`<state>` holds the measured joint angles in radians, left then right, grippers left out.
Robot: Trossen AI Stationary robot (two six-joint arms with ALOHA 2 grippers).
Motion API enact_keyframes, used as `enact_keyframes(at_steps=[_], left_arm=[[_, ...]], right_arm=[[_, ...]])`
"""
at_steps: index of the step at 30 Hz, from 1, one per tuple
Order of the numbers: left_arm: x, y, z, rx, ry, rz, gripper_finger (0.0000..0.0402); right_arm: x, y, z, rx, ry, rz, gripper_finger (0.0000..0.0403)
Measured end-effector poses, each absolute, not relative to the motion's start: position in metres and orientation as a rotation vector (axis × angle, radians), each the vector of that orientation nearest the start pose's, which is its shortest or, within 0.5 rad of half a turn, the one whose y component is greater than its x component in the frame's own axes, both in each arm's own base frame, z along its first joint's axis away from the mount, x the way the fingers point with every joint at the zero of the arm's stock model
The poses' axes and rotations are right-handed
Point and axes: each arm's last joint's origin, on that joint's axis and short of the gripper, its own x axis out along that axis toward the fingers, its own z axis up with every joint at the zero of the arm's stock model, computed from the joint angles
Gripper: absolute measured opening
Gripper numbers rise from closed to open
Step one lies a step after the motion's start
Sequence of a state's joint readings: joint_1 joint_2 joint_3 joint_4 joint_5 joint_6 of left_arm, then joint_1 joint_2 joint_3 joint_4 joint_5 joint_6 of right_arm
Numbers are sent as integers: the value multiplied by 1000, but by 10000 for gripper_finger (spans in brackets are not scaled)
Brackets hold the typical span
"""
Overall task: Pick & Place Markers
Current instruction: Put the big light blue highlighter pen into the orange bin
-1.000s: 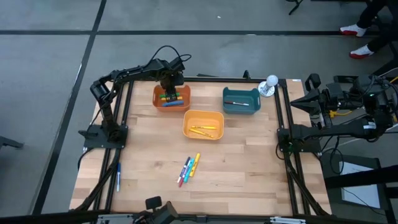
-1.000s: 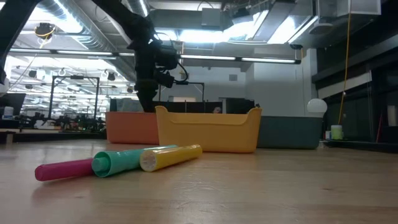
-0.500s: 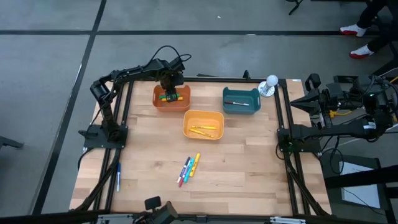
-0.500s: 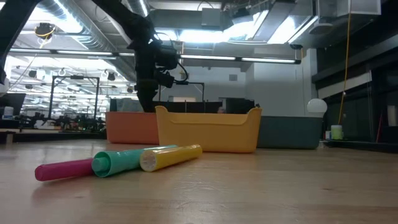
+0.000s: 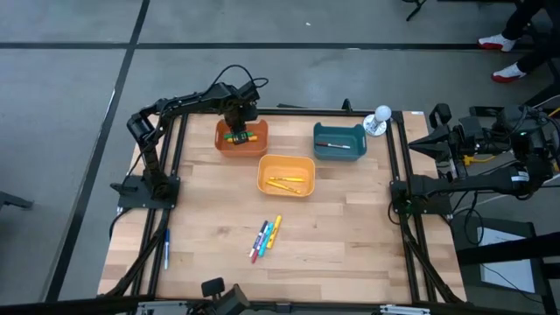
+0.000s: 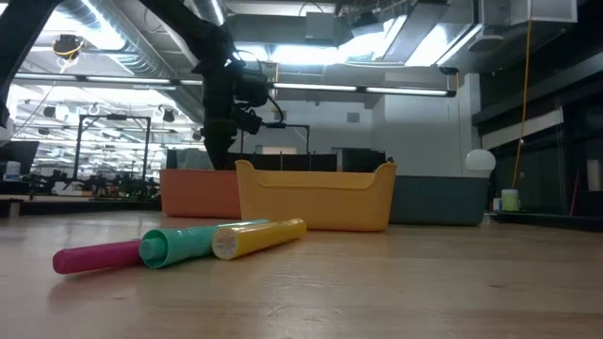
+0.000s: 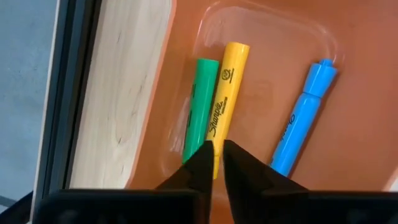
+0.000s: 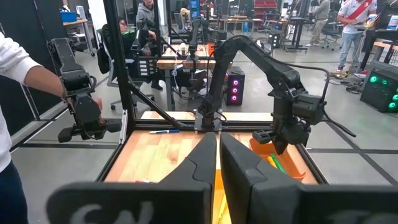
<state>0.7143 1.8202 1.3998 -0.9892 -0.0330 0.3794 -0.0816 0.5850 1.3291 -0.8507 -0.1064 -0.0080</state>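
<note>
On the pale wooden plank table point(image 5: 350, 219) we found a loose cluster of thin coloured markers point(image 5: 266, 237) nearest the front edge, well apart from the bins, with a single blue pen point(image 5: 166, 248) lying near the left rail. Beyond them stood a yellow rectangular plastic bin point(image 5: 285, 175) holding yellow markers, then an orange plastic bin point(image 5: 241, 137) and a teal plastic bin point(image 5: 339, 140). The left gripper point(image 7: 215, 163) hung inside the orange bin, jaws nearly together with only a narrow gap, gripping nothing, above green, yellow and blue markers. The right gripper point(image 8: 217, 155) waited off the table's right side, jaws closed and empty. Behind lay an open workshop with desks and ceiling lights.
</note>
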Motion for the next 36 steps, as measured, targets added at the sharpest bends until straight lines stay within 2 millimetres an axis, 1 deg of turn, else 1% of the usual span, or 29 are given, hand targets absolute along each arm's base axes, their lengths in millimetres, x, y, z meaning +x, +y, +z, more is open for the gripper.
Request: enact_keyframes(at_steps=[2,3,8,13,20,24,28,31,36], left_arm=[[262,229,219,-179,1438,347,8],[262,229,219,-180,1440,346,5],[263,226,220,-192,1438,354,2],[266,218,227,-197,1425,359,1],[274,199,263,-179,1341,382,1],[276,183,290,-174,1264,398,1],[276,166,310,-166,1195,402,1],[274,153,322,-167,1151,403,1],[273,132,335,-169,1104,388,1]], right_arm=[[36,0,449,2,106,26,23],[36,0,449,2,106,25,23],[36,0,449,2,106,25,23],[36,0,449,2,106,25,23],[36,0,449,2,106,26,23],[36,0,449,2,106,25,23],[36,0,449,2,106,25,23],[36,0,449,2,106,25,23],[36,0,449,2,106,25,23]])
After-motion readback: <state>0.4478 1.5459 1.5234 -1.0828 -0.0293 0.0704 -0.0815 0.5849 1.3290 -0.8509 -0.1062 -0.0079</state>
